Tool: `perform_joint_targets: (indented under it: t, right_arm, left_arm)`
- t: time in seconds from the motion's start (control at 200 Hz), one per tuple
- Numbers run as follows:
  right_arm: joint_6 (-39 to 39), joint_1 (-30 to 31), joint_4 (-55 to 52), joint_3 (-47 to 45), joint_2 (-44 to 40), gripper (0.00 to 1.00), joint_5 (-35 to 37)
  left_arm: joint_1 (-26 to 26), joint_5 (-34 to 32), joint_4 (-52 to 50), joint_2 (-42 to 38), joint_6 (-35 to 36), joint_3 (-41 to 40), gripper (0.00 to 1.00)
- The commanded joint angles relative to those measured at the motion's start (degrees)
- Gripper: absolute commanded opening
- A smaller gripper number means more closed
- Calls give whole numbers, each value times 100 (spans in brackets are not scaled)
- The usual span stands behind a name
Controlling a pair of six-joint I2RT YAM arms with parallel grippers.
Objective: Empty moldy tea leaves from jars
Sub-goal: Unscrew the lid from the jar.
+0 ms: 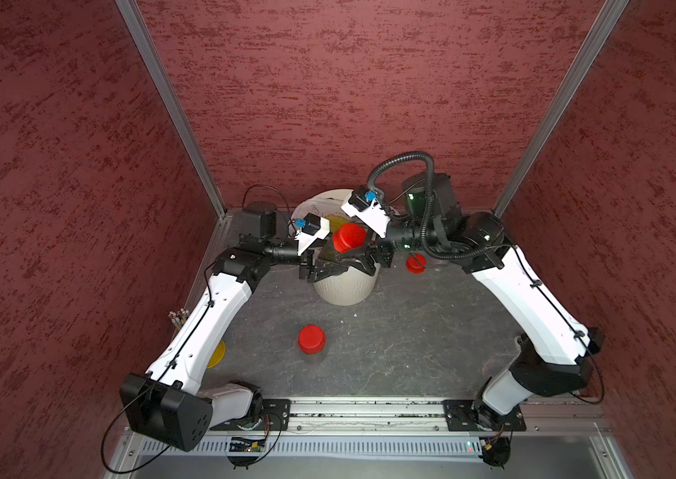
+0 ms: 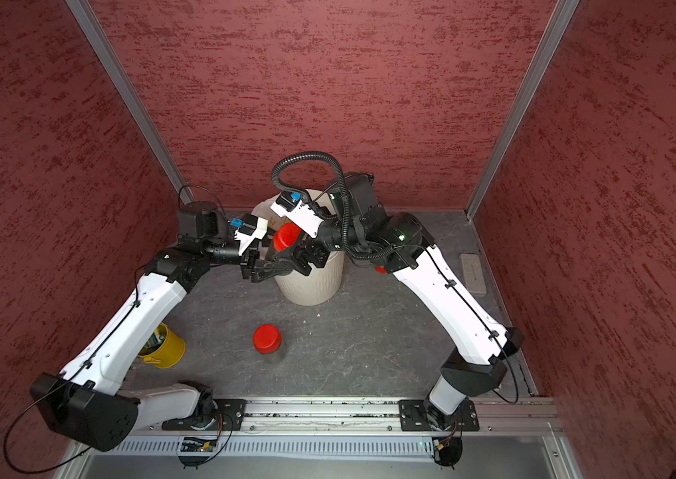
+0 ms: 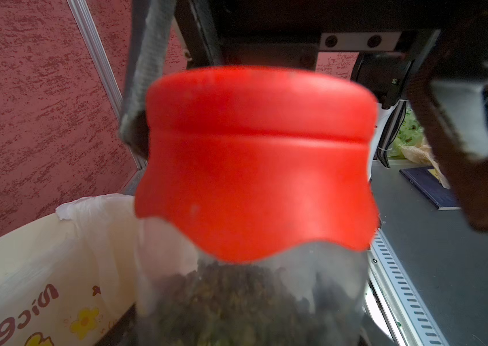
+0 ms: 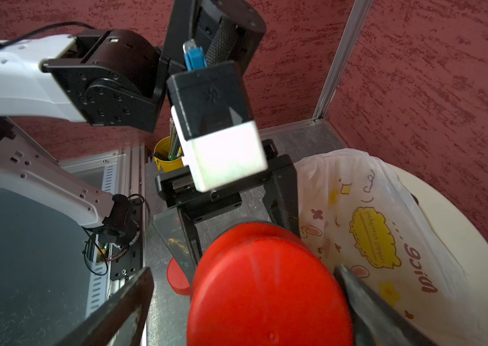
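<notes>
Red lid (image 3: 254, 161) caps the jar (image 3: 329, 269) of tea leaves (image 3: 230, 299); left claw (image 1: 334, 265) grasps it over the bin (image 1: 344, 292). Right claw (image 4: 241, 272) released, jaws astride the lid.

The raised jar (image 1: 348, 237) (image 3: 254, 161) hangs tilted above the cream bin (image 1: 344, 290), its red lid screwed on and its clear body packed with dark green-brown tea leaves. The front jar (image 1: 312, 339) (image 2: 266, 339) stands upright on the grey desk (image 1: 390, 352), well in front of the bin, red lid on, its see-through body faint beneath. Of the third jar (image 1: 415, 263), just right of the bin, only the red lid shows.
</notes>
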Motion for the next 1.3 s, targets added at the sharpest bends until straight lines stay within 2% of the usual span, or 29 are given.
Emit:
perform_joint_targets:
  t: [0.0,0.06,0.255,0.481,0.932,1.297]
  right_arm:
    - [796,25,307,177,-13,96,424]
    - [1105,28,329,152,-45,99,573]
    - [1813,70,301,64,-281,99,1333]
    - [2135,113,118,50,-323,95,1625]
    - [2219,316,146,-260,-310,91,1508]
    - [2157,338,183,-338,-320,77,1386]
  left_arm:
    - [15,-183,271,-143,-107,-48,65]
    - [16,-238,306,-153,-94,-62,65]
    - [21,-260,334,-137,-89,-83,65]
    - [24,-269,356,-136,-89,-96,65]
    - [20,-269,330,-136,-82,-109,65]
    - [24,-265,316,-153,-80,-101,65]
